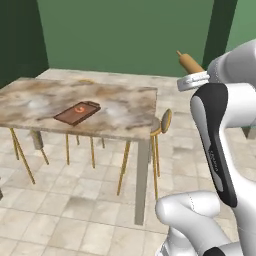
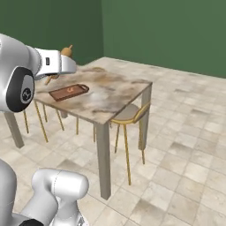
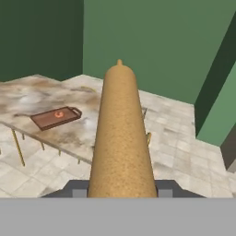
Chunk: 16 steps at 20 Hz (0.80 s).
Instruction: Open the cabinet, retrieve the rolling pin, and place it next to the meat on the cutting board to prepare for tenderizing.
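A: Status — hand (image 3: 120, 191) is pinching the rolling pin (image 3: 120, 138) around its middle. In the hand view the barrel runs straight out ahead between the two dark fingertips (image 3: 78, 188), far knob at the tip. Carried in the air, well apart from the worktop (image 1: 125, 117).

B: Where's the target?

A: Cutting board (image 1: 77, 112) lies on the marble worktop, near its middle in the left base view. Meat (image 1: 80, 108) sits on the board, small curled orange-red piece, roughly mid-board. Board has free surface on either side of it.

B: So transport leg. What matters?

A: My read: the pin sticks out on both sides of the hand, so either knob may reach things first. Keep it high over the worktop edge and the chair (image 1: 162, 122) tucked at the near corner, then come down only once over the board.

B: Orientation?

A: Turn the barrel parallel to the board's long side before lowering. It looks about as long as the board, so crosswise it would overhang and roll off.

B: Release risk?

A: It's a cylinder; it'll roll. Lower until the barrel is resting on the board, just beside the meat, not on it, then let go. No drop from height. Can't tell from these views how level the pin hangs, so check the tilt before descent.
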Available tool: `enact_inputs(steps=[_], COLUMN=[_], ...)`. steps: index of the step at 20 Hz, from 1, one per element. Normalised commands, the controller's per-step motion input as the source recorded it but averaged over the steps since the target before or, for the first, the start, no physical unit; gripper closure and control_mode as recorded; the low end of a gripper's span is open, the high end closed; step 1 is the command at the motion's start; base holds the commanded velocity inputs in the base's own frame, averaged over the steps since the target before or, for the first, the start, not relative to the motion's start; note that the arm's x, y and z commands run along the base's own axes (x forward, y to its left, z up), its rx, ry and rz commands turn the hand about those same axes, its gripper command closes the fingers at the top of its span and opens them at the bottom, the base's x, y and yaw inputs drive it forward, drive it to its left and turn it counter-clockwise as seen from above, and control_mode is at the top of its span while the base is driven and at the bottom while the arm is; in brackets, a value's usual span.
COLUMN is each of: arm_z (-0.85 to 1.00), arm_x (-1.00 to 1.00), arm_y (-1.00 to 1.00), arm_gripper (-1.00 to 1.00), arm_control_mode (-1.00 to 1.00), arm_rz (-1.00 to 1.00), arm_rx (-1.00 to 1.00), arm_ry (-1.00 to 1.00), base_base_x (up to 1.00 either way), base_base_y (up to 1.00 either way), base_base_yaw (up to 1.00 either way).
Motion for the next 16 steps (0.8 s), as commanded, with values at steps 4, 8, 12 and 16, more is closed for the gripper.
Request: enact_inputs(steps=[4, 8, 12, 16], arm_z=[0.00, 0.00, 0.00, 0.00], arm_x=[0.00, 0.00, 0.00, 0.00], arm_y=[0.00, 0.00, 0.00, 0.00], arm_gripper=[1.00, 1.00, 1.00, 1.00], arm_control_mode=[1.00, 1.00, 1.00, 1.00], arm_rz=[0.00, 0.00, 0.00, 0.00], arm_rx=[0.00, 0.00, 0.00, 0.00], arm_ry=[0.00, 0.00, 0.00, 0.00], base_base_x=[0.01, 0.02, 0.14, 0.29], base_base_y=[1.00, 1.00, 1.00, 1.00], base_base_yaw=[-0.31, -0.31, -0.31, -0.30])
